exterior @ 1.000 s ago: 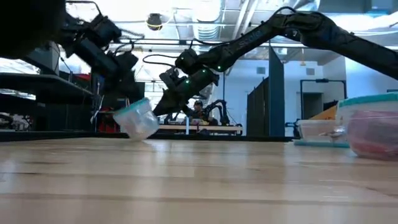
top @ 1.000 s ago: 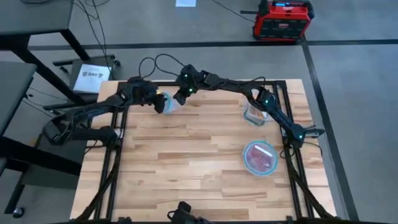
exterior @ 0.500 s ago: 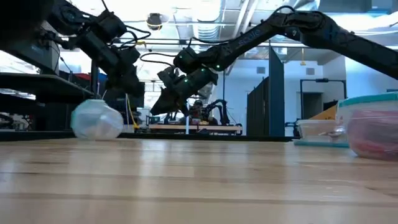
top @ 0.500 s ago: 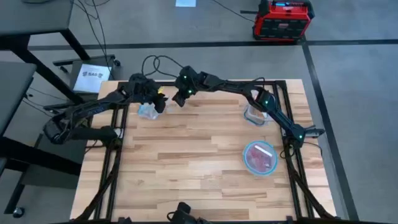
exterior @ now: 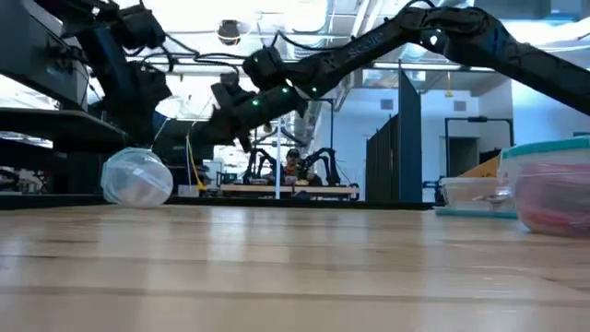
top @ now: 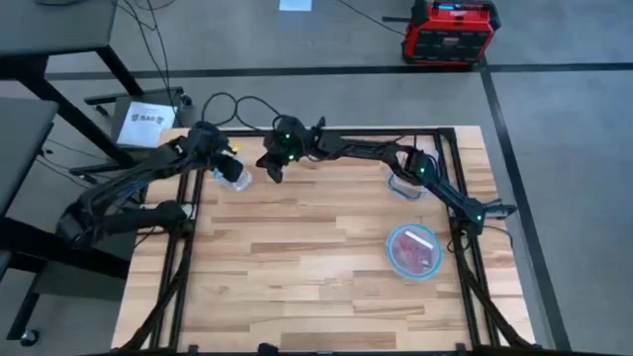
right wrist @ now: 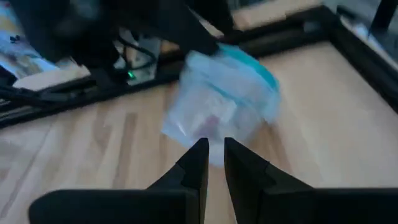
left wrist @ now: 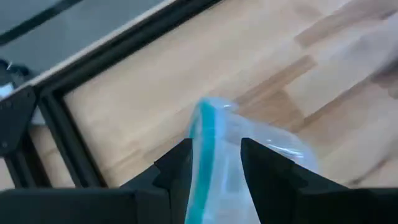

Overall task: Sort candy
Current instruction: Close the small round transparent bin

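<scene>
A pale butcher-block counter of glued wood strips fills the floor space, framed in black rails. At its far left, the left tool pinches the blue rim of a tipped, clear plastic tub. The right tool hovers just beside it, fingers nearly pressed together. Reddish candy fills a round blue-rimmed tub at the right.
</scene>
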You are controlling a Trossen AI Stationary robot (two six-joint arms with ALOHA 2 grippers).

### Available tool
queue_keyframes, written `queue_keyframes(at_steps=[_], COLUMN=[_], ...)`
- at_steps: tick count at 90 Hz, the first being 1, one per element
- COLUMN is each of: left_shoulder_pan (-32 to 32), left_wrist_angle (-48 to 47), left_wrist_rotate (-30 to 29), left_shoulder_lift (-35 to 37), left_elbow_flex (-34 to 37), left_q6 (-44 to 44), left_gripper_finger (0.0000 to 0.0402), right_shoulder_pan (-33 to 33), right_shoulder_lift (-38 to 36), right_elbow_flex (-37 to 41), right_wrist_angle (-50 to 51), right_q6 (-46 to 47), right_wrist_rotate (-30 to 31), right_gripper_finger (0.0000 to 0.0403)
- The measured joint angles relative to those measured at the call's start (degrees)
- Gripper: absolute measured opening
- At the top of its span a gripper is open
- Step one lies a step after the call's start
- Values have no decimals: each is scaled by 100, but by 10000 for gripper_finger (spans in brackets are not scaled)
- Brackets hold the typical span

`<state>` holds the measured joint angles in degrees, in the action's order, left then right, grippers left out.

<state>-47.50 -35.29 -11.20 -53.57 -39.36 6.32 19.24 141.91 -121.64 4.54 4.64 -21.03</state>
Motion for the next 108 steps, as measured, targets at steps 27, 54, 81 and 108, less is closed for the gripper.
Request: queue_keyframes(at_steps=[27,54,81,108], left_shoulder_pan=[-121,-114,-297,-339], left_wrist_angle=[34,-207,-1075,-963], left_wrist_rotate=[58,-35,-275,562], left_shoulder_lift=[-68,51,-131,-389], left_elbow_flex=[105,-61,-353,-356], left_q6=[0,-153,-67,-106], left_gripper_finger=[123,123,123,123], right_shoulder_pan=[-278,-396,-510,-481], right_shoulder_lift=[285,643,654,658], right_elbow_flex=[-4,7,4,4], right_wrist_angle=[-893,-1141,-1382,-1474], right_q6=[298,332,126,83], right_wrist_rotate=[616,614,618,755], right_gripper_finger=[38,38,38,38])
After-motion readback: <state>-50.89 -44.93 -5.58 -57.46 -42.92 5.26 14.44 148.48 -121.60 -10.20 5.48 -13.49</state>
